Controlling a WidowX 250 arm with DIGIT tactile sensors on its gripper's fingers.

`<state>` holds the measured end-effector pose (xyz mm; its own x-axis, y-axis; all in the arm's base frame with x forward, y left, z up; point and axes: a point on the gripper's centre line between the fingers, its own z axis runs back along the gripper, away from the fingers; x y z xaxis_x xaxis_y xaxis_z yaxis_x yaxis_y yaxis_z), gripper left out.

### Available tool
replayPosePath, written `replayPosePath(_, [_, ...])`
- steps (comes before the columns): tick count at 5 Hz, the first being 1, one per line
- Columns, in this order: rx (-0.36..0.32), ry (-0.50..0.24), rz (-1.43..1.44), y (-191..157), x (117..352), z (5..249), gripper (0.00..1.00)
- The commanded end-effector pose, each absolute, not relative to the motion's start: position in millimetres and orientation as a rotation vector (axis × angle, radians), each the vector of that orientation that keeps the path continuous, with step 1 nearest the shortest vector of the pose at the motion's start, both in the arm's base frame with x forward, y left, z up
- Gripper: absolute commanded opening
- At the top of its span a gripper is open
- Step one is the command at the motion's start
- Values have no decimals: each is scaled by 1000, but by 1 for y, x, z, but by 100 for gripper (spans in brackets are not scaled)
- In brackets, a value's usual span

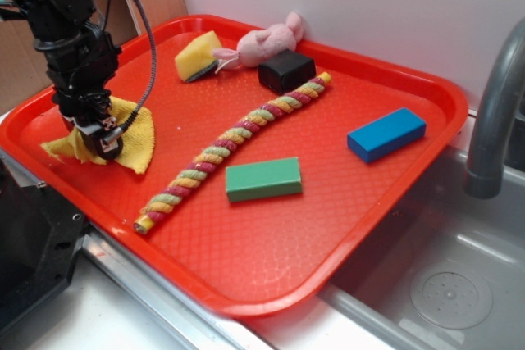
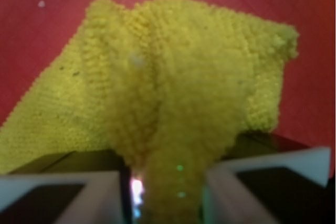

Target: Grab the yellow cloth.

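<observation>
The yellow cloth (image 1: 135,141) lies bunched at the left end of the red tray (image 1: 246,268). My gripper (image 1: 107,138) is down on its middle. In the wrist view the yellow cloth (image 2: 173,93) fills most of the picture, and a thick fold of it runs down between the two fingers (image 2: 89,198). The gripper (image 2: 168,192) is shut on that fold, and the cloth fans out wide beyond the fingertips over the red tray (image 2: 310,3).
A twisted multicolour rope (image 1: 234,141) runs diagonally across the tray. A green block (image 1: 262,179), a blue block (image 1: 385,134), a black block (image 1: 286,70), a yellow sponge (image 1: 195,56) and a pink plush toy (image 1: 267,43) also lie there. A faucet (image 1: 492,112) and sink (image 1: 426,276) are on the right.
</observation>
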<state>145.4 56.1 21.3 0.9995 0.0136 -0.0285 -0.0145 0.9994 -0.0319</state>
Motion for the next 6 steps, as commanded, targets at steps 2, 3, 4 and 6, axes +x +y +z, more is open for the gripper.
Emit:
replayPosePath(2, [12,-210,217,74,156,136,0])
replayPosePath(3, [-90,-282,134,50,174,188,0])
replayPosePath(4, [-80,-259,115,34,180,237,0])
replayPosePath(6, [24,-130,125,20,178,243,0])
